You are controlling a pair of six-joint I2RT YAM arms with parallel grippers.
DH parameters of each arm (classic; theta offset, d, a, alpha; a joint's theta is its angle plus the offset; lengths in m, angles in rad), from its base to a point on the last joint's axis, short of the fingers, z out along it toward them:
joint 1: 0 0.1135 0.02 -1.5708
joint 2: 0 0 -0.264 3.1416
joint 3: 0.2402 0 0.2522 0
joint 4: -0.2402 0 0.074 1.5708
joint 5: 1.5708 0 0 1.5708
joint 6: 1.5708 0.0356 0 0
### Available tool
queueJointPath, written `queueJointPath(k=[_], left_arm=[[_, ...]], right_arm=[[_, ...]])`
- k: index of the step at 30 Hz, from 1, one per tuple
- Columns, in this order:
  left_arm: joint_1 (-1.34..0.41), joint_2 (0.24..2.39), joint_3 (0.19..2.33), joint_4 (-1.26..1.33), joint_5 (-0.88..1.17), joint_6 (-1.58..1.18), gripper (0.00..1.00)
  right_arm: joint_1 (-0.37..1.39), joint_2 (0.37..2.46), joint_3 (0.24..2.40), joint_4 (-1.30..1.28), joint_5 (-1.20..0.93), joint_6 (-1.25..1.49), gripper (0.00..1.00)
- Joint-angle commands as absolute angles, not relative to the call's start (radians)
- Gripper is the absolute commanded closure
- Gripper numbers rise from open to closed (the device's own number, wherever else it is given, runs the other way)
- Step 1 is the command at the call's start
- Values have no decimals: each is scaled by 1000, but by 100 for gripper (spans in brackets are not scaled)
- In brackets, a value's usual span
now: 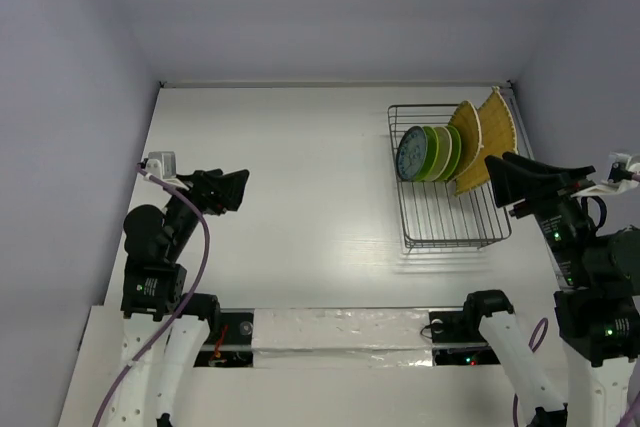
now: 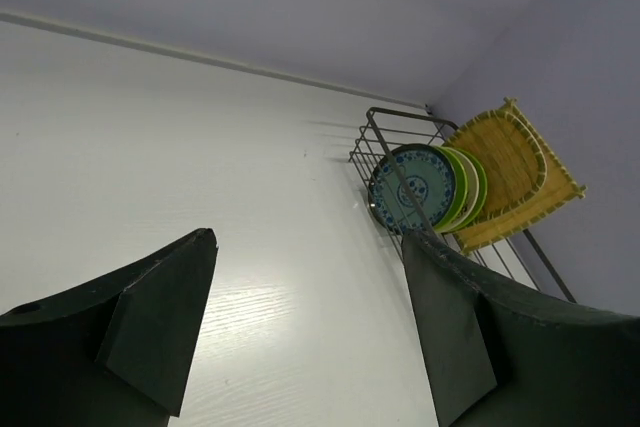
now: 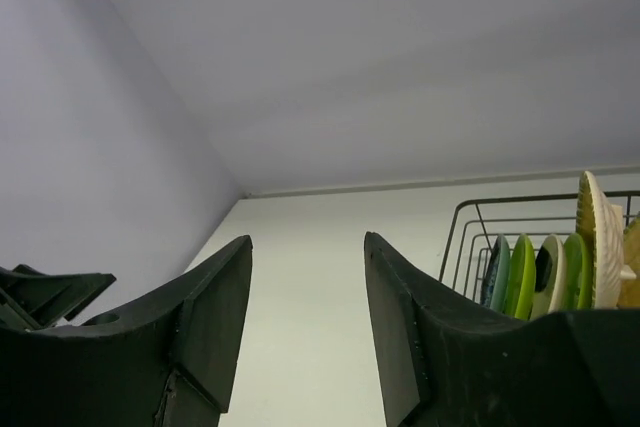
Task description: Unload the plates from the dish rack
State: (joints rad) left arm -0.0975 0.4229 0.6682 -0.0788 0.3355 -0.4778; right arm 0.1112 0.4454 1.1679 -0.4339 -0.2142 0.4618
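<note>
A wire dish rack (image 1: 447, 219) stands at the right of the white table, also seen as the rack (image 2: 385, 137) in the left wrist view and the rack (image 3: 466, 219) in the right wrist view. Upright in it are a blue patterned plate (image 1: 410, 155), green plates (image 1: 437, 152) and two yellow woven plates (image 1: 492, 129), one round and one square. My right gripper (image 1: 502, 179) is open, just right of the rack's front half, not touching any plate. My left gripper (image 1: 238, 187) is open at the table's left, far from the rack. The blue plate (image 2: 412, 190) faces the left wrist camera.
Grey walls close in the table on the left, back and right. A white taped strip (image 1: 340, 327) runs along the near edge between the arm bases. A purple cable (image 1: 197, 257) hangs beside the left arm.
</note>
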Motion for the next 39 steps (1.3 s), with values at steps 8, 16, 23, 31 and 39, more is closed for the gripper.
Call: queueJointPath(k=[8, 16, 23, 31, 39], left_arm=[[-101, 405, 719, -121, 339, -396, 61], [-101, 413, 690, -167, 273, -348, 100], [-101, 440, 632, -129, 302, -357, 100], [-101, 453, 614, -106, 321, -356, 79], [-101, 434, 606, -94, 344, -353, 66]], right_arm=[[106, 541, 1167, -502, -135, 390, 87], [106, 702, 1131, -497, -92, 391, 100], [138, 919, 1101, -391, -32, 414, 100], [227, 1227, 1160, -335, 171, 380, 86], [227, 1448, 1233, -308, 262, 344, 65]])
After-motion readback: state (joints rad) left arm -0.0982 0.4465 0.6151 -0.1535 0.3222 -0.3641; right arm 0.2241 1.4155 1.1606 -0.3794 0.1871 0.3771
